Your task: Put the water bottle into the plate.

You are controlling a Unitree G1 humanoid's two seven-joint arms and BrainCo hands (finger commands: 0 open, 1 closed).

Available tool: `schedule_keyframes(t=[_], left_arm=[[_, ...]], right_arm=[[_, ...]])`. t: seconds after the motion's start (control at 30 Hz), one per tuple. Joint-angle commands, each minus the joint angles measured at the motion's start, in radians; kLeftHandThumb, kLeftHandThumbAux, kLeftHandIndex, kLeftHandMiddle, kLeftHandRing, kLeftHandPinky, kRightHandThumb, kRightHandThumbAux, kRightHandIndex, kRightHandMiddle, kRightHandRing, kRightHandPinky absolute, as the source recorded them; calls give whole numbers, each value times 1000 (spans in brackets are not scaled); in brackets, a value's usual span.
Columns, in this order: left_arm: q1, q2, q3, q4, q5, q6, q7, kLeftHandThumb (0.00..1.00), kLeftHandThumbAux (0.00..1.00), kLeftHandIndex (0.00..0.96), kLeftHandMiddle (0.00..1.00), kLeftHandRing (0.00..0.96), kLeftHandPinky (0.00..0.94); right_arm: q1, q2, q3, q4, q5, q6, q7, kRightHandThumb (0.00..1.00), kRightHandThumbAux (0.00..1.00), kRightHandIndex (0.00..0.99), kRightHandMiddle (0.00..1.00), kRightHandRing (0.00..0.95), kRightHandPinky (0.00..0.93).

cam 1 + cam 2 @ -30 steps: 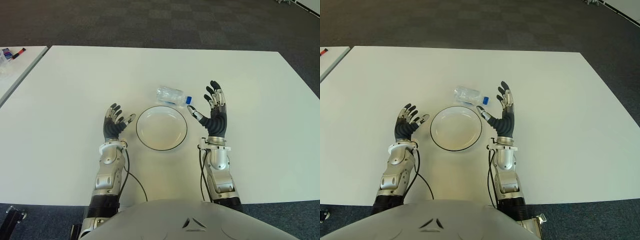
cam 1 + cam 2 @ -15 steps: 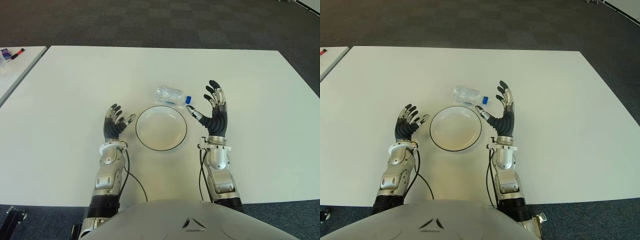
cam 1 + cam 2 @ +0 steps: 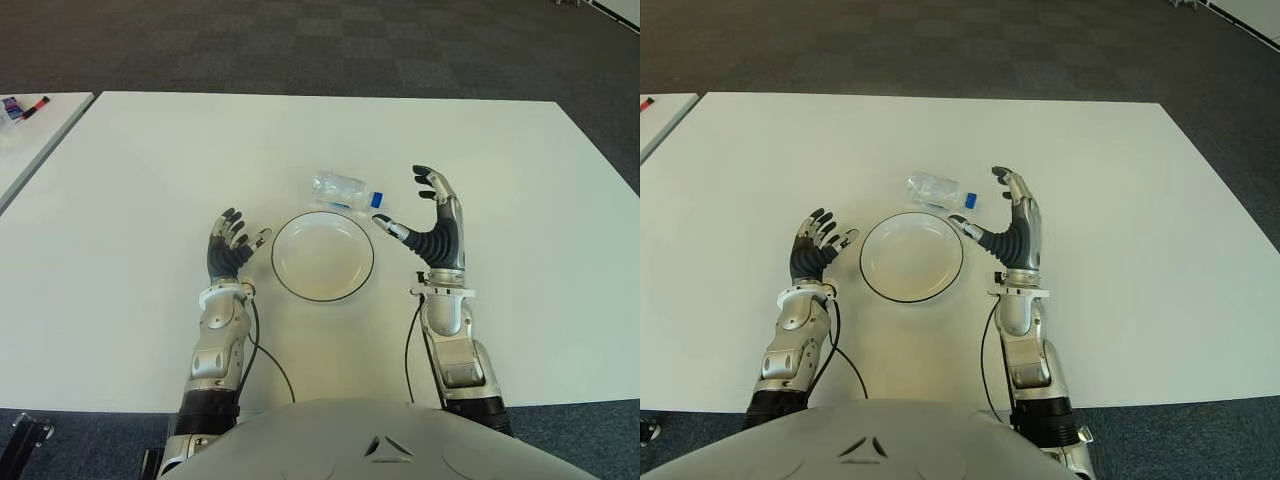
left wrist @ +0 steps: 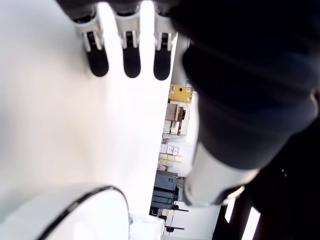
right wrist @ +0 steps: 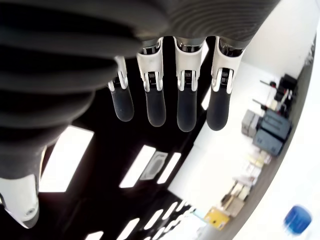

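— What do I have on the white rectangular table (image 3: 150,170) right now?

— I see the round white plate with the dark rim (image 3: 323,256) sitting bare between my two hands, and the clear plastic water bottle with the blue cap (image 3: 345,190) lying on its side just beyond the plate's far edge, touching nothing of mine.

— What has changed?

— My right hand (image 3: 432,213) has rolled since a second ago: its palm now faces inward toward the bottle, fingers extended and spread, thumb pointing at the cap, holding nothing. The bottle and plate have not moved.

— And the other hand?

— My left hand (image 3: 229,246) shows just left of the plate, fingers loosely spread, empty.

— Meaning?

— I judge I am lining up a side grasp; the reach itself is not yet done.
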Motion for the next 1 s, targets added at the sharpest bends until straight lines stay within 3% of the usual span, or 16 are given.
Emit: schedule_keyframes(t=[0.03, 0.63, 0.73, 1.0], left_arm=[[-18, -52, -7, 15, 9, 2, 9, 34, 945, 154, 160, 144, 174], [-15, -56, -11, 12, 9, -1, 10, 32, 955, 145, 157, 134, 166], [-15, -58, -10, 14, 9, -4, 13, 30, 953, 144, 156, 133, 164], [-17, -59, -11, 17, 12, -4, 17, 18, 945, 142, 155, 131, 163]], right_arm=[[-16, -11, -5, -25, -53, 44, -12, 521, 538, 206, 240, 242, 281], [-27, -79, -32, -103, -46, 67, 54, 534, 535, 193, 226, 216, 242], [-27, -103, -32, -109, -72, 56, 55, 555, 528, 186, 218, 210, 246], [-40, -227, -17, -110, -252, 28, 27, 627, 474, 142, 189, 198, 259]])
